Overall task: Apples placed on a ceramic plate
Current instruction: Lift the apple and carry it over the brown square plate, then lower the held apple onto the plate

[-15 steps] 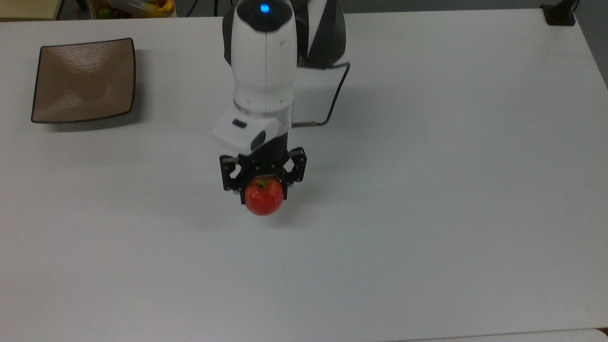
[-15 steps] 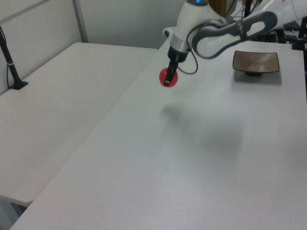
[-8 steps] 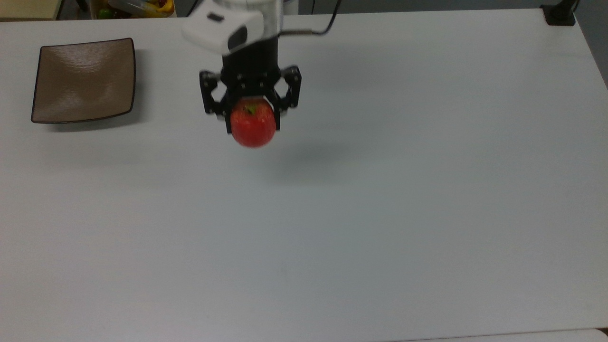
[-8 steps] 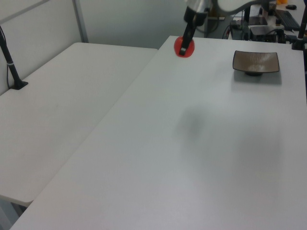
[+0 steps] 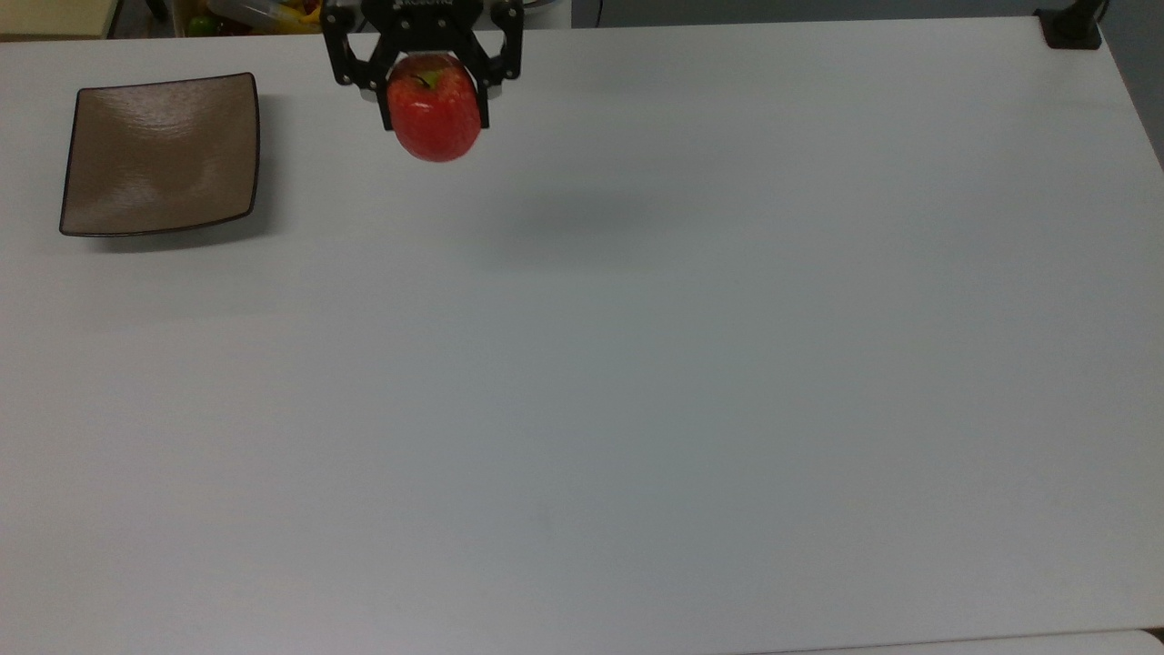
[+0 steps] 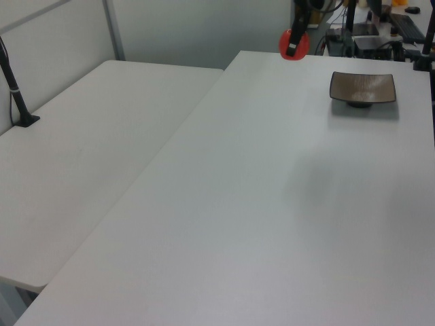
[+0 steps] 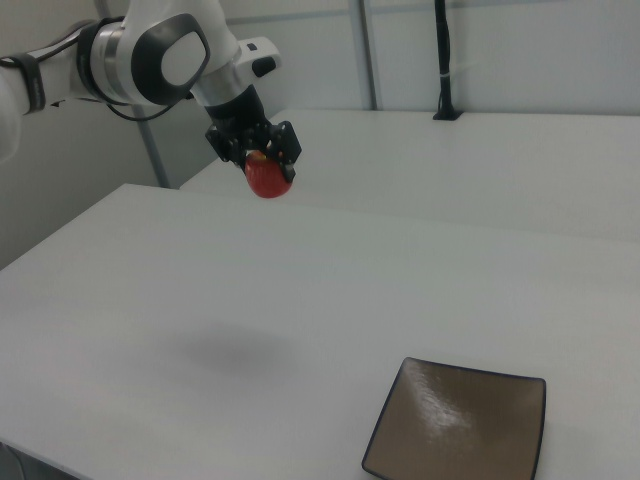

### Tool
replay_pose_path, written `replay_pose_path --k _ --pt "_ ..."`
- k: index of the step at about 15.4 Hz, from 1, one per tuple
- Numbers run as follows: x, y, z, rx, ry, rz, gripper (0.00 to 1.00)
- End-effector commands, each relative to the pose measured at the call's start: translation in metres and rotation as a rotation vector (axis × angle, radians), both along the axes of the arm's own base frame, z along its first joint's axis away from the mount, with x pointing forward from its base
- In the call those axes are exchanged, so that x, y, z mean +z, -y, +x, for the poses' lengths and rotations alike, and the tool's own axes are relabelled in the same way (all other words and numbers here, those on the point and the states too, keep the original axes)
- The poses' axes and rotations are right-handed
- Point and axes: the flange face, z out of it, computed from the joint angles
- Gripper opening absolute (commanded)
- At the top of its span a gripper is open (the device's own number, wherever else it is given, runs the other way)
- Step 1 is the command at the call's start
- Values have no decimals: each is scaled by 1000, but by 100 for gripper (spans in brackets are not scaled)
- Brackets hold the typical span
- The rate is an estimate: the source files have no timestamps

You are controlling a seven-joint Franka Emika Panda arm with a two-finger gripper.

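A small glossy red apple (image 5: 435, 115) hangs high above the white table, and my gripper (image 5: 429, 89) is shut on it. The left view has the apple (image 6: 296, 43) near its top edge, and the right view has the apple (image 7: 268, 178) and my gripper (image 7: 264, 160) well above the table. The square brown ceramic plate (image 5: 160, 153) rests on the table at the top view's far left, to the left of the apple and apart from it. It also appears as the plate (image 6: 363, 87) at the left view's upper right and the plate (image 7: 458, 421) at the right view's bottom.
A second white table (image 6: 81, 142) adjoins on the left view's left, with a black post (image 6: 15, 88) clamped to it. Colourful items (image 5: 264, 13) sit beyond the table's far edge in the top view. A black clamp (image 5: 1073, 25) sits at the top view's upper right corner.
My gripper has risen with the apple and travelled toward the top view's upper left, nearer the plate. The plate has stayed where it was.
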Motion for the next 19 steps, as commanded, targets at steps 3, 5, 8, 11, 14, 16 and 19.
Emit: replay_pose_path --k 3,5,8,11,14,16,19 --pt "-8 75 -30 52 -65 5 12" --pt "-17 113 -36 64 -80 -10 12" --pt "-33 162 -46 74 -102 -22 12" --pt "-63 201 -60 112 -155 -26 12" --pt "-94 235 -67 111 -197 -24 12" --pt "-121 256 -73 88 -193 -31 12" --pt "-164 290 -82 74 -176 -61 13"
